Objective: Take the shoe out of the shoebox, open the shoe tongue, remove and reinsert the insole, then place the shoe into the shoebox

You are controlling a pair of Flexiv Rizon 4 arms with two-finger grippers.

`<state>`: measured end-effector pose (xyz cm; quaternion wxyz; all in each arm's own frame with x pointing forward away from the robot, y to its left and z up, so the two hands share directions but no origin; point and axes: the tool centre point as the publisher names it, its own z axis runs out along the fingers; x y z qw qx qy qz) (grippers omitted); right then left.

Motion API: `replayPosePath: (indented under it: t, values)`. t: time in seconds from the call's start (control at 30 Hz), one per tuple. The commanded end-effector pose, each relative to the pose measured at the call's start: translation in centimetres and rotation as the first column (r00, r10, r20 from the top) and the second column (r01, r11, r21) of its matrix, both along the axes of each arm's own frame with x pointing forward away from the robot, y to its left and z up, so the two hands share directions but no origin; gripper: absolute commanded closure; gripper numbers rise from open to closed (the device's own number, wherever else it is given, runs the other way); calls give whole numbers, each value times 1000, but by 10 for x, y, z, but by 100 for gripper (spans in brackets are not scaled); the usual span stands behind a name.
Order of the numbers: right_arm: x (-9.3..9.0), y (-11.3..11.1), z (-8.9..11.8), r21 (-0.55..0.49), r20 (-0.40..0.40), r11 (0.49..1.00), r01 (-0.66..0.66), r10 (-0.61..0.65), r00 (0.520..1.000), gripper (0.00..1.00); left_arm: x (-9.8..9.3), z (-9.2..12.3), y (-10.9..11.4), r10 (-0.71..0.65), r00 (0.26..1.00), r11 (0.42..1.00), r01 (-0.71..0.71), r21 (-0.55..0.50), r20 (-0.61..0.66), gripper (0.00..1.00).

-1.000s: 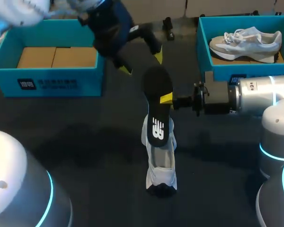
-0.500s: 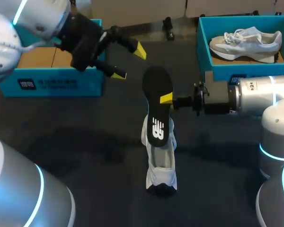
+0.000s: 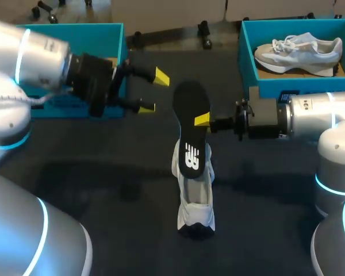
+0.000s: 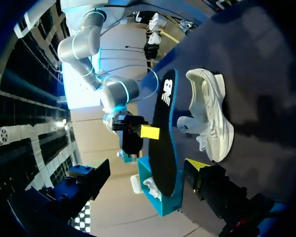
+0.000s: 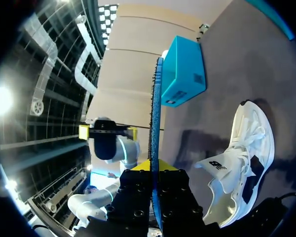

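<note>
My right gripper (image 3: 202,119) is shut on the edge of a black insole (image 3: 190,129). It holds the insole roughly level over the white shoe (image 3: 194,198), which lies on the dark table. The insole's near end hovers well above the shoe's opening. My left gripper (image 3: 155,92) stands open just left of the insole's far end, apart from it. From the left wrist, the insole (image 4: 164,143) and shoe (image 4: 212,113) lie ahead of the left gripper (image 4: 145,173). From the right wrist, the insole (image 5: 155,113) shows edge-on between the right gripper's (image 5: 155,180) fingers, with the shoe (image 5: 241,158) beside it.
A teal shoebox (image 3: 106,34) stands at the back left, partly hidden by my left arm. A second teal shoebox (image 3: 247,54) at the back right holds another pale shoe (image 3: 299,49). Bare dark table surrounds the white shoe.
My left arm has swung down from above the left box, and its open gripper now points at the insole's far end. The right arm, insole and shoe have not moved.
</note>
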<state>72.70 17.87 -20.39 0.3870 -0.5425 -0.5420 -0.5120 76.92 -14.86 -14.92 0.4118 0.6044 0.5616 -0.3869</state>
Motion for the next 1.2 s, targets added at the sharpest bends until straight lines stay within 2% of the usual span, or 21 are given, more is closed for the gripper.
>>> replayPosePath:
  t: [0.03,0.23,0.67,0.87,1.2]
  values:
    - [0,2,0,-2,0,1000,3,-3,1000,100,-5,-20,5,5,1000,975,-9,-223,-19,0]
    - [0,2,0,-2,0,1000,3,-3,1000,100,-4,-36,1,-19,997,948,-7,-318,-81,0]
    - [0,2,0,-2,0,1000,3,-3,1000,100,-2,-38,-1,-22,997,949,-4,-314,-79,0]
    - [-1,3,-2,0,-6,1000,5,-5,1000,100,-9,-48,-16,53,993,934,-87,-347,-105,0]
    - [-7,11,-8,30,-19,999,12,-12,1000,100,-12,-50,-29,109,986,906,-151,-396,-127,2]
